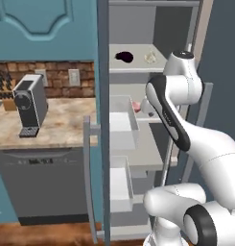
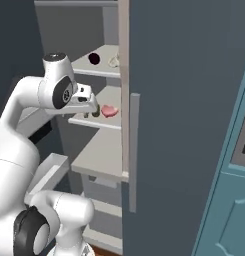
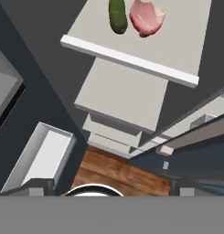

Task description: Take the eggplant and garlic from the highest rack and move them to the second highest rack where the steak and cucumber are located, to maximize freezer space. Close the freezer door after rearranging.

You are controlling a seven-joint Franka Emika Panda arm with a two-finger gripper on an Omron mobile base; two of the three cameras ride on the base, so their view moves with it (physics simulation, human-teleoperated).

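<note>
I am holding my gripper (image 2: pixel 92 111) spread wide and empty in front of the second rack (image 2: pixel 96 123), well short of the cucumber (image 2: pixel 96 112) and steak (image 2: pixel 109 111). The eggplant (image 2: pixel 94 58) and garlic (image 2: pixel 113 61) are lying higher up and further in, on the top rack (image 2: pixel 94 71), the eggplant nearer.

Glossy white rounded arm (image 1: pixel 205 144) segments with dark joint bands
</note>
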